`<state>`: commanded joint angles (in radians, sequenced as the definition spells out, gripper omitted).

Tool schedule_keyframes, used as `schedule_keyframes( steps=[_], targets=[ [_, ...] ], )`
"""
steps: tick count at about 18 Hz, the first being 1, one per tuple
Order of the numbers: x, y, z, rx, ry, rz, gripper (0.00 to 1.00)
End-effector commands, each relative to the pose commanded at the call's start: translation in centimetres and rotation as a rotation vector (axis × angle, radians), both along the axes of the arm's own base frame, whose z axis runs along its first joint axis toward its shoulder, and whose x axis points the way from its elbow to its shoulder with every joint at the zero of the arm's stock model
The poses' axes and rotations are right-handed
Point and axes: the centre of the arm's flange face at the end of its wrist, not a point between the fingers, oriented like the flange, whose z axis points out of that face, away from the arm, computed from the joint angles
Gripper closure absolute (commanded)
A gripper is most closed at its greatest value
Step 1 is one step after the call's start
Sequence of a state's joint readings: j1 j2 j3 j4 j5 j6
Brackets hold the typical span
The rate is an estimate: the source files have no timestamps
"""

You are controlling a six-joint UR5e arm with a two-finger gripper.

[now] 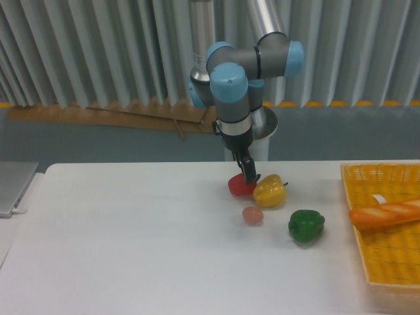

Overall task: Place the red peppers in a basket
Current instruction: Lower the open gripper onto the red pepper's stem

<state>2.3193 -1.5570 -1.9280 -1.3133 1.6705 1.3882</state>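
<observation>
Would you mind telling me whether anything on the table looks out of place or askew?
Only the baguette: it lies slanted across the yellow basket, one end past the frame edge. The peppers sit undamaged.

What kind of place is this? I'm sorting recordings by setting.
Probably a robotics lab or test cell, not a kitchen: a bare white table, a corrugated grey wall behind it, and toy-like produce, a red pepper beside a yellow pepper, under the gripper.

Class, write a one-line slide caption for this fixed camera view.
Gripper poised over the red pepper beside the yellow pepper, basket waiting at right.
</observation>
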Motion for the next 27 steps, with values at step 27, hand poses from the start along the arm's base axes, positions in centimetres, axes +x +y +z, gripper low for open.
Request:
schedule_keyframes(
  steps=[27],
  targets=[
    [0.7, -0.7, -3.2, -0.025, 0.0, 0.037, 0.0]
  ],
)
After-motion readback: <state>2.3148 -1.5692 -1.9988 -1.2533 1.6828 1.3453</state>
